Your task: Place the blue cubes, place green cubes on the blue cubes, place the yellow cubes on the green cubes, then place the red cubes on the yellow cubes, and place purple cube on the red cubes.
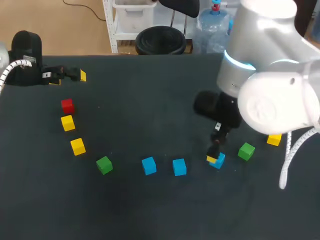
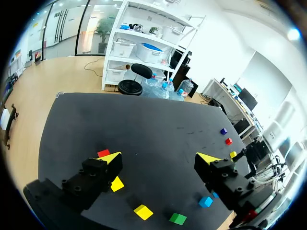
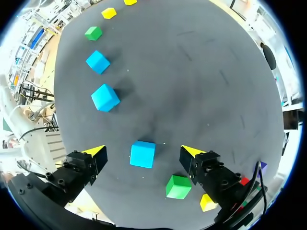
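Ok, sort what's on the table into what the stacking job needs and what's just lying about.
Needed for the job:
- three blue cubes
- two green cubes
- three yellow cubes
- two red cubes
- one purple cube

Just lying about:
- nothing loose that I can see; only the table under them

**Lighting: even, from overhead, with soft shadows**

Head view: the counter [image 1: 150,75] is matte black, dim and free of glare. The cubes [image 1: 148,165] stand out bright against it, each with only a thin shadow at its base. The white shell of the right arm [image 1: 272,95] is strongly lit, and a cyan ring [image 1: 239,61] glows on it. Right wrist view: the blue cube [image 3: 143,154] throws a faint, soft-edged shadow beside itself. Left wrist view: broad room light, counter evenly grey.
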`<state>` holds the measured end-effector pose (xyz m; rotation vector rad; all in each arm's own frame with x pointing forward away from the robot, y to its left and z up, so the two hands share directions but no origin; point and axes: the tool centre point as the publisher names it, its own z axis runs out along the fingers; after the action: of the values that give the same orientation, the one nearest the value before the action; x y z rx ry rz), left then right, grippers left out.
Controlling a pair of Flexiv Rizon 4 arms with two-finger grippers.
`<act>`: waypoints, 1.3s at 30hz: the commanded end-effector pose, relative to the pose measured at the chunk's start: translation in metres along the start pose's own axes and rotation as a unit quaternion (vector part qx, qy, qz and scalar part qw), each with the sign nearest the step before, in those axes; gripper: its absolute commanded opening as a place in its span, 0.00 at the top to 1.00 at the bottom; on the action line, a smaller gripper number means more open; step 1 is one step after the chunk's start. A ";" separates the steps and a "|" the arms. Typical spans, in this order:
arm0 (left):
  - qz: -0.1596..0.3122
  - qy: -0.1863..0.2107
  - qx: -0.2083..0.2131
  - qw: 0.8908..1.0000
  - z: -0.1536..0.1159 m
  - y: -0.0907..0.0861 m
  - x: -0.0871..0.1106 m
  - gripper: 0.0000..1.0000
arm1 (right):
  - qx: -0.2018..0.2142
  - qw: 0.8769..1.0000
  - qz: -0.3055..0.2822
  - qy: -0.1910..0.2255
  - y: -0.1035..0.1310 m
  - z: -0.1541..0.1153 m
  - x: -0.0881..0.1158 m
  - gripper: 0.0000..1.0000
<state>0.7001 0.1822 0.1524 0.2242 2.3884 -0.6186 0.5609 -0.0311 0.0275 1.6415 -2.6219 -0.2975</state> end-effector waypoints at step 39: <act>0.001 -0.003 0.006 1.000 0.000 0.002 0.001 0.00 | 0.012 0.999 -0.003 0.029 0.004 0.025 0.019 1.00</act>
<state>0.7001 0.1822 0.1524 0.2242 2.3884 -0.6185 0.5468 -0.0429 0.0032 1.6336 -2.5867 -0.2166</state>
